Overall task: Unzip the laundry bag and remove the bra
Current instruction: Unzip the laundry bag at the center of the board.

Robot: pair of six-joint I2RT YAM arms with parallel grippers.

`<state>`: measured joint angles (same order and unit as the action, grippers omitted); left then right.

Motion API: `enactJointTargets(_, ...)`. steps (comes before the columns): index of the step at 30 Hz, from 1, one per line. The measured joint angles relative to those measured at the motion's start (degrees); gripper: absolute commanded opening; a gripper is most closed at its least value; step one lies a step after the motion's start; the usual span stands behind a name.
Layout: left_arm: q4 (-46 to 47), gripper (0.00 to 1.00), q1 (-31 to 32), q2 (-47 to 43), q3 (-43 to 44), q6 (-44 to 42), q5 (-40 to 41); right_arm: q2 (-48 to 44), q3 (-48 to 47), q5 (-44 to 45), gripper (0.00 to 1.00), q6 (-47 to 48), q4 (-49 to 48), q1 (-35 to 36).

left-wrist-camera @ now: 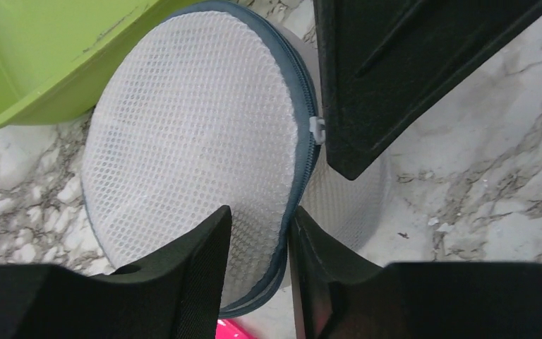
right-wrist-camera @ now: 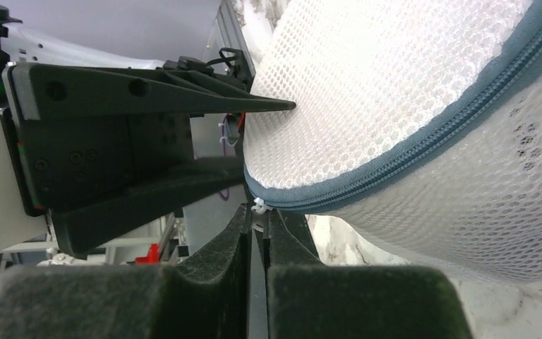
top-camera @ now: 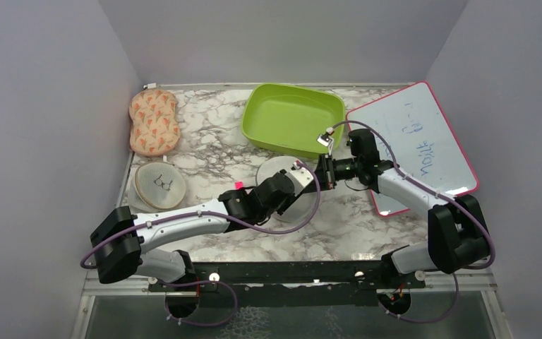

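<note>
**Laundry bag** [left-wrist-camera: 190, 141]: round, domed, white see-through mesh with a grey-blue zip rim. It sits mid-counter, just in front of the green tub, under the two grippers, with its near edge tipped up.

**Zip pull** [left-wrist-camera: 316, 129]: small, white, on the rim at the bag's right side.

**Left gripper** [left-wrist-camera: 260, 219]: closing on the bag's near edge, one finger on the top mesh and the other under the rim.

**Right gripper** [right-wrist-camera: 257, 215]: clenched, pinching the zip pull.

**Counter** [top-camera: 212, 152]: marble pattern.

**Green tub** [top-camera: 293, 88]: at the back centre.

**Whiteboard** [top-camera: 413, 141]: pink-edged, lying at the right with faint writing.

**Beige round case** [top-camera: 159, 185]: mesh with a bra icon, at the left.

**Patterned pad** [top-camera: 154, 121]: orange print, at the back left behind the beige case.
</note>
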<state>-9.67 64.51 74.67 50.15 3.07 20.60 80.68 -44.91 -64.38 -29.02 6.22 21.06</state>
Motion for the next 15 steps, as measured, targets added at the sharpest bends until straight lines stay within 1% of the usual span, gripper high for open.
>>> enactJointTargets(3,0.0,0.09,0.02,0.81,0.42,-0.02,1.75,-0.02,-0.02,0.96,0.22,2.95,1.27,0.0)
enactJointTargets(5,0.0,0.01,0.02,0.96,1.03,-0.15,2.21,-0.46,0.0,4.13,0.32,5.66,2.49,0.0)
enactJointTargets(7,0.11,0.0,0.0,0.87,1.25,-0.07,2.49,-1.97,1.09,7.87,0.38,7.78,1.73,0.0)
enactJointTargets(9,-0.07,0.0,0.0,0.76,1.25,0.04,2.6,-5.55,4.74,11.78,0.42,9.66,-2.01,0.31)
enactJointTargets(11,-0.24,0.0,0.0,0.55,1.25,0.46,2.58,-9.77,9.75,16.15,0.49,11.1,-7.54,1.18)
enactJointTargets(12,-0.39,0.0,0.0,0.39,1.25,0.76,2.58,-12.09,12.55,18.73,0.51,11.98,-10.73,2.47)
enactJointTargets(15,-1.05,0.0,0.0,-0.09,1.25,1.86,2.58,-19.06,20.28,26.25,0.53,15.58,-19.41,9.25)
